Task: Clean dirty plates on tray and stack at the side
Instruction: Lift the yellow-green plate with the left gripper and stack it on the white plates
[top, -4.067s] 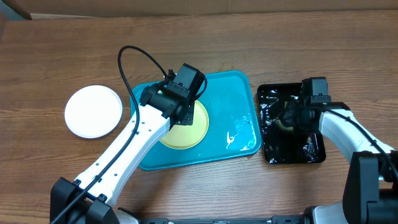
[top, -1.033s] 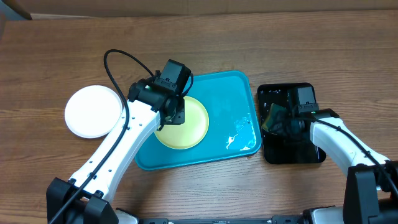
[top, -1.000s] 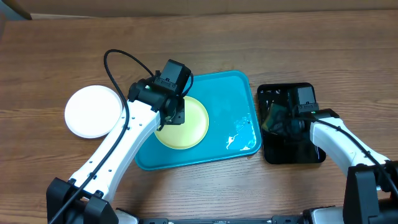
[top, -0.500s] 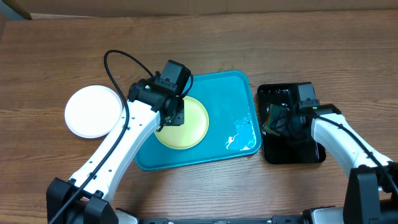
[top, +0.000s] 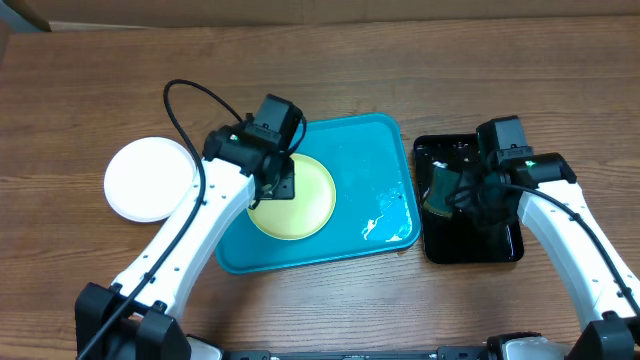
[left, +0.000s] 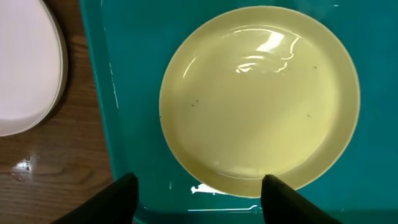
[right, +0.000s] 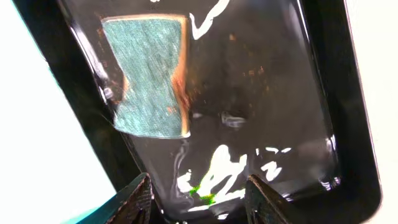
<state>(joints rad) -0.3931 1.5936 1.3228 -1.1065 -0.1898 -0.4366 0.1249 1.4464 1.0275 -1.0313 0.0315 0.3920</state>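
Item one: the large turquoise rectangular plastic tray lies in the middle of your brown wood-grain tabletop. Wet white streaks show near its front right corner.

Item two: the pale yellow round plate lies flat in the left half of that tray. It is glossy with wet and carries a few tiny dark specks.

Item three: the white round plate lies on the tabletop left of the turquoise tray, apart from it.

Item four: the small black rectangular tray sits just beside the turquoise tray on the right. Its floor is wet and flecked with brown. A green rectangular sponge lies inside it, on the side towards the turquoise tray.

Item five: your left gripper hovers over the yellow plate's rim, fingers spread wide with nothing between them.

Item six: your right gripper hangs above the black tray, fingers spread apart and clear of the sponge.
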